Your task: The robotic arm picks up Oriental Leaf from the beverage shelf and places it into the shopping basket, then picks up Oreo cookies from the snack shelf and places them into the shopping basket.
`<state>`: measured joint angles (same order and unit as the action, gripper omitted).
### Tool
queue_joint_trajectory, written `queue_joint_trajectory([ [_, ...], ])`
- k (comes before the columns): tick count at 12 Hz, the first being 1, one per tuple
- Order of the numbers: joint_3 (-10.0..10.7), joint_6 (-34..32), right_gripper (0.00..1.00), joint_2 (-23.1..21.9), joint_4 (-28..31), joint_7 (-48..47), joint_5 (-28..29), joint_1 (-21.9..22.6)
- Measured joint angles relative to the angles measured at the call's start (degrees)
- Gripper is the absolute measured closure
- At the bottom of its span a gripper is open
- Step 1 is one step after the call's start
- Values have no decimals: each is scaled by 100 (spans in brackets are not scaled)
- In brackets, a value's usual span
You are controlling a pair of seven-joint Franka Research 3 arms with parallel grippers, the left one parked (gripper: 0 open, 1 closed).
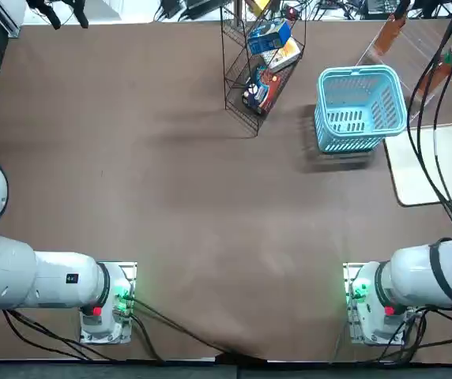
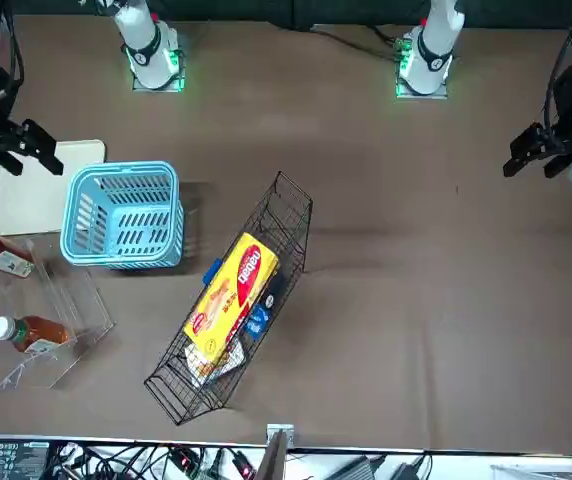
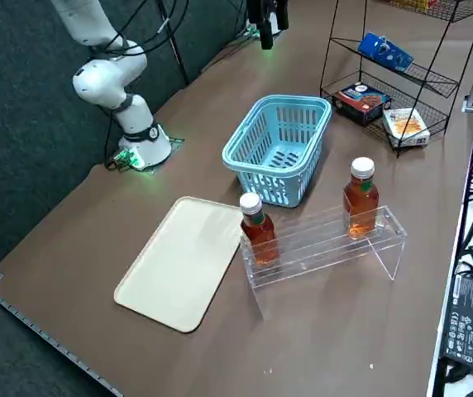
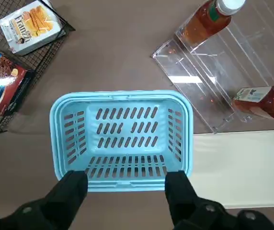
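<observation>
My two black fingers are sitting nearest the camera, and they are spreading wide apart, with part of the blue basket point(image 4: 122, 122) showing between them. My right gripper point(image 4: 126, 178) is hanging over the table point(image 3: 360, 331), and it is pointing down toward the basket.

The two tea bottles are resting on the clear shelf point(image 3: 327, 252). One bottle point(image 3: 258, 234) is leaning at the end next to the pale tray point(image 3: 179, 265), and the other bottle point(image 3: 360, 198) is leaning at the far end. Both are wearing white caps and showing orange-brown tea inside. I am seeing them leaning the same way, and I cannot tell which one is the tea for the job.

The basket is sitting on the table, between the clear shelf and the black wire rack point(image 3: 418, 76). It is showing lots of little holes in its sides and its floor. The pale tray is lying flat just beside it.

The little blue cookie box point(image 3: 385, 51) is lying tilted on the middle layer of the rack. Under it, a dark red and blue box point(image 3: 362, 102) and a white cookie box point(image 3: 407, 126) are resting on the bottom layer. A long yellow pack point(image 2: 234, 295) is lying on the top layer.
</observation>
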<state>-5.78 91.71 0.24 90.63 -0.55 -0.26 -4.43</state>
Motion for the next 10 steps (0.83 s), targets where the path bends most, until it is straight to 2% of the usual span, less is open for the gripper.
queue_joint_trajectory([
  [10,22,17,0,30,10,212,-5,-27],
])
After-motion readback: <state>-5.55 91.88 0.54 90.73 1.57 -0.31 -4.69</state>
